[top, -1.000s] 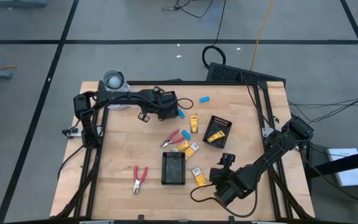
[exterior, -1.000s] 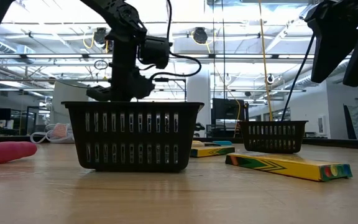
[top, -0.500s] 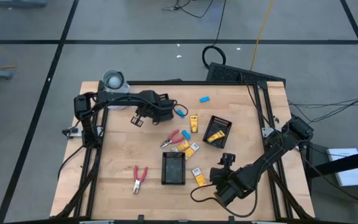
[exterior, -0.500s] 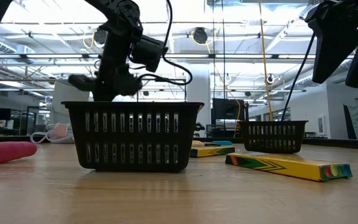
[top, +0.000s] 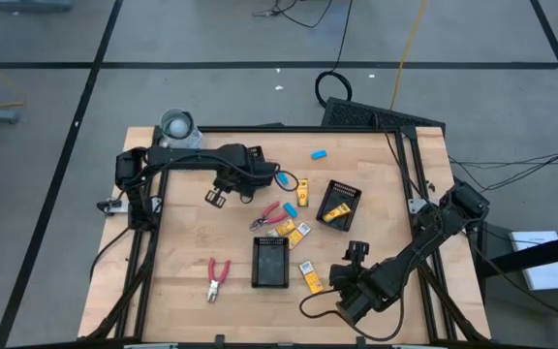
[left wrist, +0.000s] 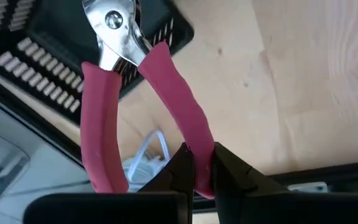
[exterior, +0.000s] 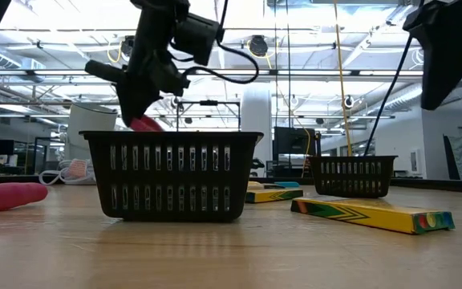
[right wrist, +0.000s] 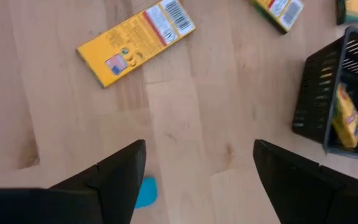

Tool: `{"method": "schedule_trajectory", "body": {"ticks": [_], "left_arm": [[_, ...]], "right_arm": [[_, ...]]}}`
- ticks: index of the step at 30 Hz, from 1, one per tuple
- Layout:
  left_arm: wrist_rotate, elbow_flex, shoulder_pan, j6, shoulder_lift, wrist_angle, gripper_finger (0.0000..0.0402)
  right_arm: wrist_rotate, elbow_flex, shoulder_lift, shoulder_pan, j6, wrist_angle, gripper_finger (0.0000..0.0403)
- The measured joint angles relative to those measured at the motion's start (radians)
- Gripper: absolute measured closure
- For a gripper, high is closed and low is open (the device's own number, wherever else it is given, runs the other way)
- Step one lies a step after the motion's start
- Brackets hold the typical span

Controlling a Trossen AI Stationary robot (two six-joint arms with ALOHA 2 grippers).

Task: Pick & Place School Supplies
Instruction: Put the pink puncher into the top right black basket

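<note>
Pliers [left wrist: 138,93] handle hidden within left pincer [left wrist: 199,165].

a light wooden table [top: 182,262] with a black frame along its edges. on it lie three black slotted trays: one [top: 270,263] near the middle front, one by the rear edge under the left arm, one [top: 339,203] toward the right rear, with a yellow block inside. red-handled pliers [top: 217,278] rest at the front left, another pair [top: 271,214] near the centre. yellow blocks [top: 294,230] lie between the trays, one more [top: 309,275] just right of the front tray. a light-blue piece [top: 319,153] lies near the rear edge. a grey-white round cup [top: 176,124] stands at the rear left corner
</note>
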Motion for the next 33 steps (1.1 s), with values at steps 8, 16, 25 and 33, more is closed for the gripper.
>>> {"method": "schedule_trajectory", "body": {"ticks": [8, 16, 25, 33], "left_arm": [[-0.091, 0.0, 0.023, -0.008, 0.0, -0.009, 0.0372], [-0.095, 0.001, 0.061, 0.022, 0.027, -0.013, 0.0372], [-0.104, 0.0, 0.026, 0.031, 0.156, -0.043, 0.0372], [-0.028, 0.0, -0.044, 0.03, 0.128, -0.048, 0.0372]], "right_arm": [[-0.018, 0.0, -0.001, 0.013, -0.001, 0.0, 0.0139], [-0.025, 0.0, -0.009, 0.012, -0.001, 0.001, 0.014], [-0.024, 0.0, -0.044, 0.012, 0.013, 0.005, 0.014], [-0.023, 0.0, -0.081, 0.017, 0.018, -0.002, 0.014]]}}
